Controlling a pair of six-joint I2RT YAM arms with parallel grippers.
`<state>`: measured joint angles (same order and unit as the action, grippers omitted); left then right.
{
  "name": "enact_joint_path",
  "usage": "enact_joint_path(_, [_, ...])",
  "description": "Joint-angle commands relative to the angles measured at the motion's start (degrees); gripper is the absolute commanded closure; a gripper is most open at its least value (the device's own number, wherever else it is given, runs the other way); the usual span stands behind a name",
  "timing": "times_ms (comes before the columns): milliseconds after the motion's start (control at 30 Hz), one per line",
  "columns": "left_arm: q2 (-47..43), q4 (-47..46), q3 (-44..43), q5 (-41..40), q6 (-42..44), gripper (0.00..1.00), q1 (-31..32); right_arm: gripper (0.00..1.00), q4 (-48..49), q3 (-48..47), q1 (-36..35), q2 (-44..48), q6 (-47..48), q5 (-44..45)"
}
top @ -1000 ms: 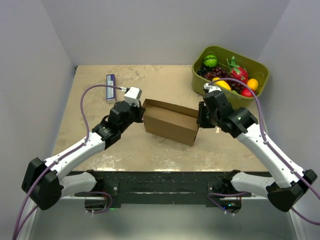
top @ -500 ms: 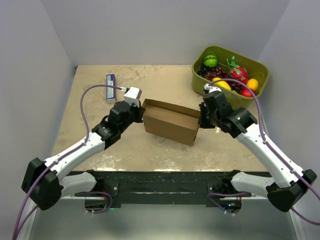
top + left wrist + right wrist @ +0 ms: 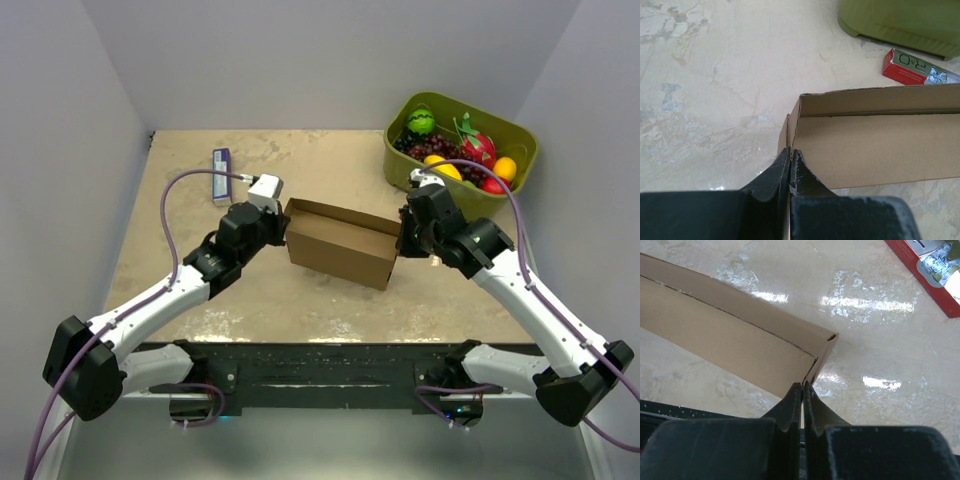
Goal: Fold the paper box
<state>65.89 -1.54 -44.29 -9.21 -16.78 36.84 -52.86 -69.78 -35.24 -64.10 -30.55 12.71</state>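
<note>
The paper box (image 3: 338,246) is a brown cardboard box standing on the table's middle, open at the top. My left gripper (image 3: 282,228) is at its left end. In the left wrist view the fingers (image 3: 790,154) are pinched shut on the end wall's edge of the box (image 3: 875,150). My right gripper (image 3: 401,240) is at the box's right end. In the right wrist view it (image 3: 803,387) is shut at the corner of the box (image 3: 730,342), with a thin cardboard edge between the fingers.
An olive-green bin (image 3: 516,133) of fruit stands at the back right, also in the left wrist view (image 3: 900,22). A red packet (image 3: 917,66) lies between bin and box, also in the right wrist view (image 3: 927,270). A blue pack (image 3: 222,175) lies back left.
The right gripper has closed. The box and the left arm hold their places.
</note>
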Motion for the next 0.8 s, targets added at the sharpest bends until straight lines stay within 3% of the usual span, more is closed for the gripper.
enact_joint_path(0, [2.3,13.2,2.1,1.9,1.0,1.00,0.7,1.00,2.8,-0.6,-0.4,0.2,-2.1,-2.2])
enact_joint_path(367, [2.2,13.3,2.1,1.6,1.1,1.00,0.8,1.00,4.1,5.6,-0.4,0.4,-2.4,-2.4])
enact_joint_path(767, [2.4,13.3,1.9,1.4,1.1,1.00,0.9,1.00,-2.6,5.4,-0.8,-0.6,-0.3,2.2])
